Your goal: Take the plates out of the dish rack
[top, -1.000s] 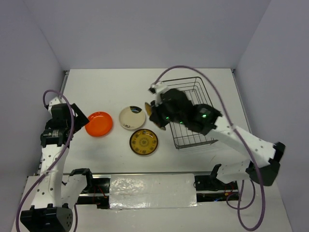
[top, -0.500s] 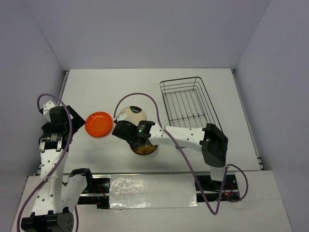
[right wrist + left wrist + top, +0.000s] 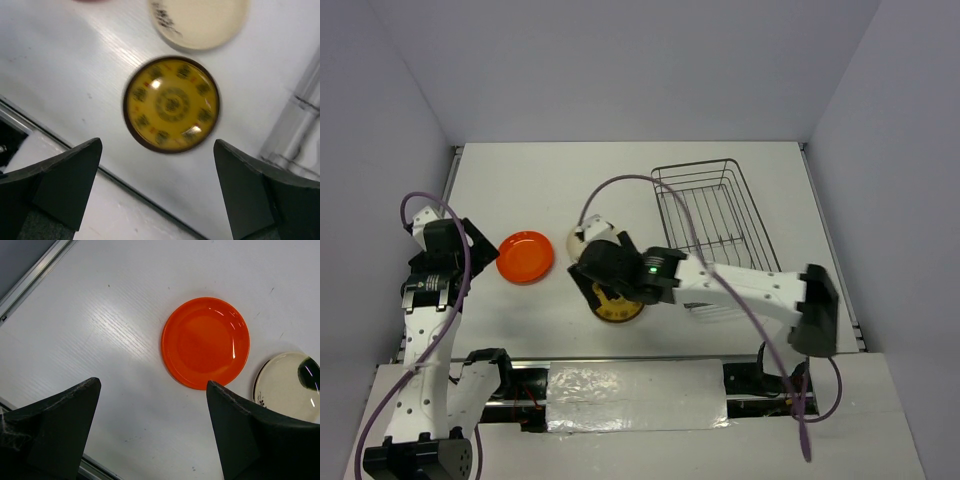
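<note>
Right wrist view: right hand released, empty, above olive-yellow plate; stiff, glossy, likely slippery and breakable; grasp its raised rim.

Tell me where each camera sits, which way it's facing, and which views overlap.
Top external: above and behind the bases, looking down on the table and dish rack; left arm and right arm show.
Left wrist: on the left arm, looking down at the orange plate; open left pincer shows.
Right wrist: on the right arm, looking down at the yellow plate; open right pincer shows.
Shared: both wrist views catch the cream plate.
</note>
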`<state>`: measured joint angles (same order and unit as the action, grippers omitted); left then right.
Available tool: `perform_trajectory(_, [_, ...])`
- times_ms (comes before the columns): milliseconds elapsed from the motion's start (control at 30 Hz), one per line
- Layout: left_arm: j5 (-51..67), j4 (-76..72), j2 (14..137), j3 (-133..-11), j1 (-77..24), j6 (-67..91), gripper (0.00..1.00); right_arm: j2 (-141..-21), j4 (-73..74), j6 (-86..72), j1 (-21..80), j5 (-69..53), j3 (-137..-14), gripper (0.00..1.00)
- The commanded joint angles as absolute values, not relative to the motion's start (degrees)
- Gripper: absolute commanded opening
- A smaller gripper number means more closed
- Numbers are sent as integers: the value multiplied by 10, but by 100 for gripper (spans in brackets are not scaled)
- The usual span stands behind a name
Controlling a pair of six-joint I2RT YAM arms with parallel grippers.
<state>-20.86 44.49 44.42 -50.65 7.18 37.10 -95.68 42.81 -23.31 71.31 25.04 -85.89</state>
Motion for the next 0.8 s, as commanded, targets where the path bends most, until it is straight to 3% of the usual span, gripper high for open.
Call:
perform_trajectory(0, [-187, 419, 445, -520, 71, 344, 99, -796, 381, -265, 695, 312, -765, 100])
perform_trajectory(167, [-144, 399, 433, -516, 71, 321, 100, -568, 358, -286, 615, 383, -603, 100])
perform_trajectory(267, [-107, 389, 430, -523, 69, 299, 99, -474, 393, -271, 550, 413, -573, 100])
perform_trajectory(500, [-105, 409, 419, -553, 69, 260, 99, -364, 547, -287, 528, 571, -607, 100])
perform_trajectory(767, [-132, 481, 309, -577, 69, 254, 100, -267, 601, -288, 529, 532, -629, 100])
